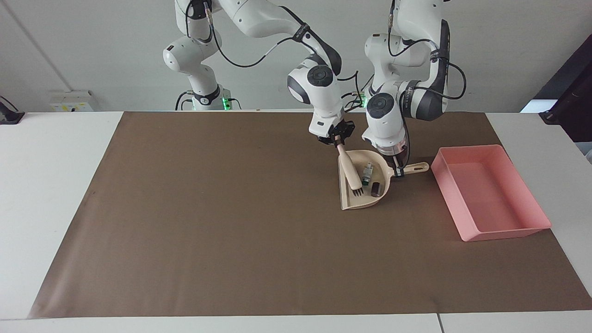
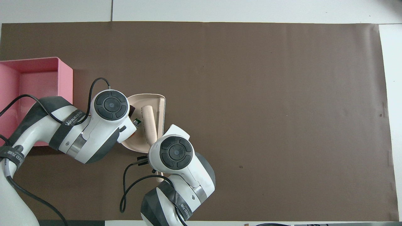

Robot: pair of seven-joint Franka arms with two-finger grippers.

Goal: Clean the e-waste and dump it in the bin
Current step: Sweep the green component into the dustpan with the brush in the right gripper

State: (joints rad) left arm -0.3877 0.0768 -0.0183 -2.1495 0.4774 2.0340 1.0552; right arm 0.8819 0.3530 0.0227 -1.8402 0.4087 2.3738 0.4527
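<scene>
White-grey e-waste (image 1: 367, 173) lies in dustpan (image 1: 347, 200), long axis seemingly toward robots.

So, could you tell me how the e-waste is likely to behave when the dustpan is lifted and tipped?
The e-waste lies loose in the dustpan, so it probably slides readily on smooth plastic. The dark piece looks boxy and is unlikely to roll. Both seem small and light, so a quick tilt might scatter them.

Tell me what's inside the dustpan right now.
In the dustpan: the white-grey piece with green marks, the dark piece, and the brush bristles, held by the right gripper. Overhead, the left gripper, on the handle, covers part of the pan.
</scene>
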